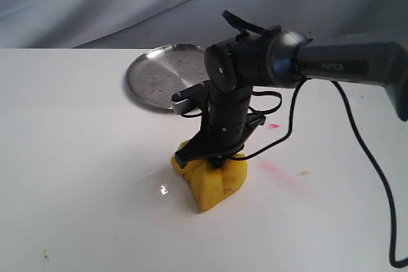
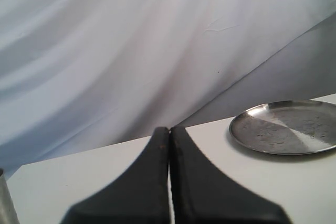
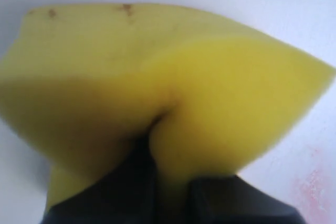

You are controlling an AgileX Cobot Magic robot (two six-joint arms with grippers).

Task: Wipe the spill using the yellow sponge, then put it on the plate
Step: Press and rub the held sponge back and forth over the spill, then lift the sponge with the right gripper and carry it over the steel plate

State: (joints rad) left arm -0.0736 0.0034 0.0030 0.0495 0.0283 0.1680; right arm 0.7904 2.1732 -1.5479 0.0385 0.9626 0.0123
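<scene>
Yellow sponge [image 1: 210, 186] pressed on glossy white table [image 1: 83, 157].

Exterior feed first: my right arm [image 1: 344, 65] is dark grey and rounded, with pale lettering along the forearm that reads PiPER. The wrist column [image 1: 228, 109] is matte black, with a pale screw dot on the joint housing. A black cable [image 1: 376, 167] trails off it, and thinner loops sit by the wrist. There's a plain black bracket [image 1: 186, 99] there too. The left fingers [image 2: 142, 187] are two matte black wedges.
</scene>
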